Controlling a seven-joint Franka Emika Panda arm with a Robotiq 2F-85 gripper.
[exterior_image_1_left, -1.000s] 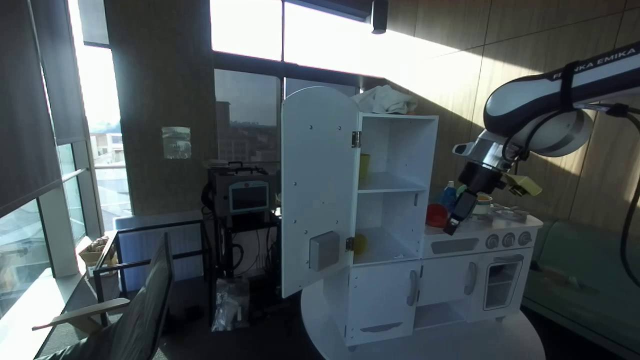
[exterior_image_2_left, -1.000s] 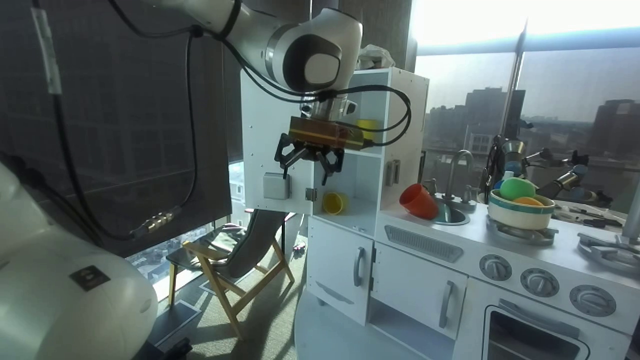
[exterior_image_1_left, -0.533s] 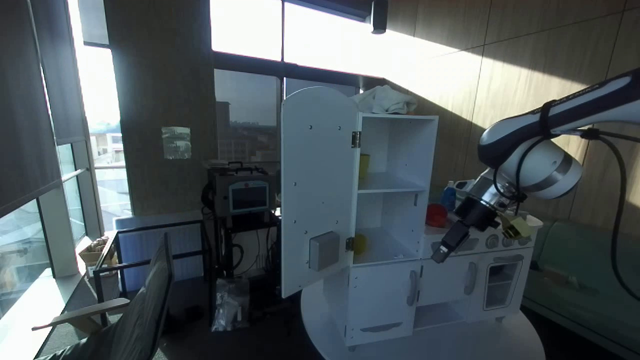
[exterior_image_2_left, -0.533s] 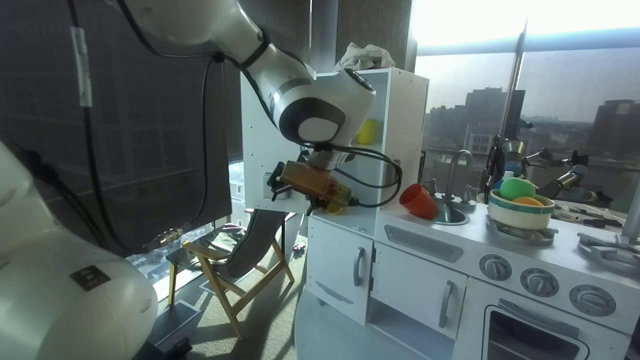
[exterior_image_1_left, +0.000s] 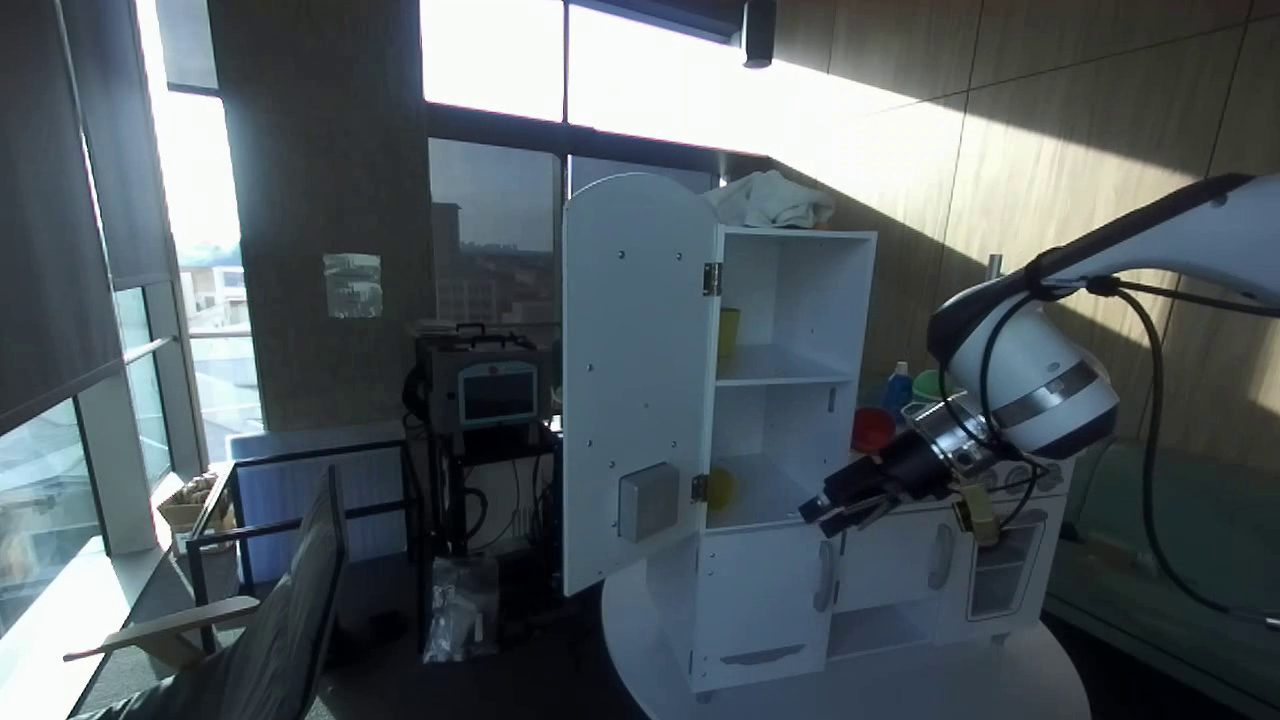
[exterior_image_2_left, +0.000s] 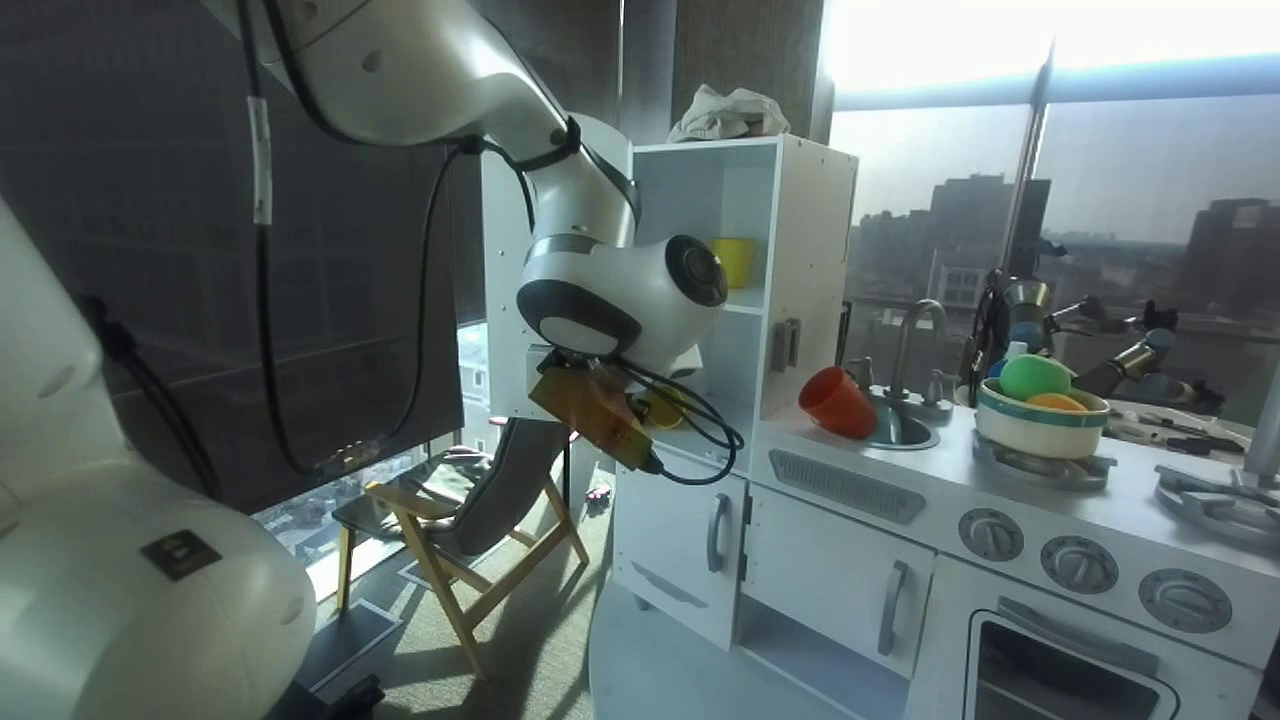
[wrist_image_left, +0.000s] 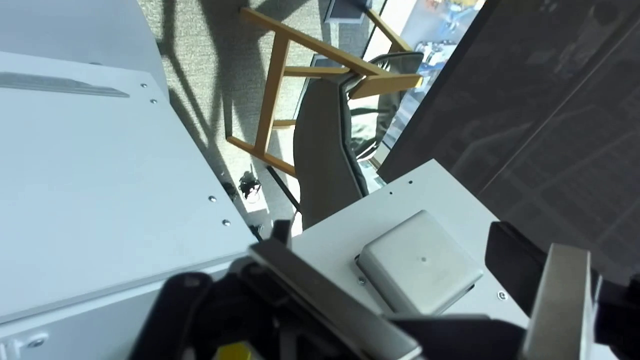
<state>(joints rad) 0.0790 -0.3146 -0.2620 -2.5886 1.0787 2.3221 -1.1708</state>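
Robot's gripper (exterior_image_1_left: 818, 519) has its two fingers spread wide, holds nothing and, as far as I can see, touches nothing; in the wrist view, the gap between the fingers shows a grey box (wrist_image_left: 422, 262) beyond it. From left to right in an exterior view, first comes the white door (exterior_image_1_left: 640, 340), swung outward, which carries this box on its inner face. Next, a yellow cup (exterior_image_1_left: 720, 488) is on the lower shelf (exterior_image_1_left: 770, 490), partly hidden by the door. Then comes the gripper, tilted downward in front of the cabinet (exterior_image_1_left: 800, 300); how near in depth, I cannot tell. Farther right is a red cup (exterior_image_1_left: 872, 428), with a blue bottle (exterior_image_1_left: 898, 388) behind it. For working well here, I judge, the gripper should go slowly, bring its fingers squarely around a thing before closing, and leave room from the door's edge and the front of the shelf.
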